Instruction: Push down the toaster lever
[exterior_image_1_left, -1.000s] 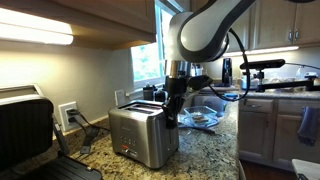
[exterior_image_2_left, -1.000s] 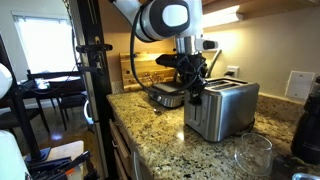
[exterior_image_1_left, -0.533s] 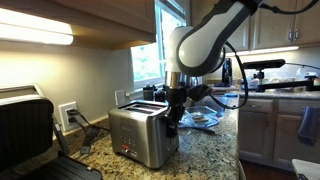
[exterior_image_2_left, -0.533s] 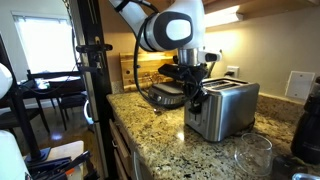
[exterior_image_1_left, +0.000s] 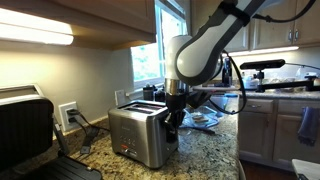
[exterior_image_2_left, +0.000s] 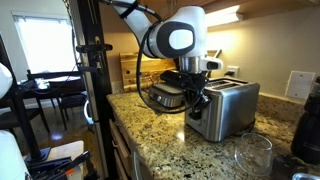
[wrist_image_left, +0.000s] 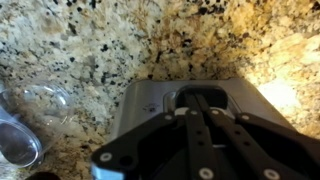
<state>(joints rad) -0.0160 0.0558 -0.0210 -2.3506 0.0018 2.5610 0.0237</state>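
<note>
The brushed steel toaster (exterior_image_1_left: 143, 137) stands on the speckled granite counter and shows in both exterior views (exterior_image_2_left: 228, 108). My gripper (exterior_image_1_left: 172, 123) hangs fingers-down against the toaster's narrow end (exterior_image_2_left: 197, 104). In the wrist view the two black fingers (wrist_image_left: 199, 98) are closed together and point into the dark lever slot on the toaster's end face (wrist_image_left: 150, 100). The fingers cover the lever itself. Nothing is held between them.
A larger dark grill-like appliance (exterior_image_1_left: 25, 125) stands beside the toaster. A glass bowl (exterior_image_1_left: 202, 118) sits behind the gripper. A clear glass (exterior_image_2_left: 250, 155) stands near the counter's front and also shows in the wrist view (wrist_image_left: 25, 130). A black camera stand (exterior_image_2_left: 90, 80) rises by the counter edge.
The gripper has moved down along the toaster's end, fingers still closed. The arm's elbow has swung over a little. The toaster has not shifted.
</note>
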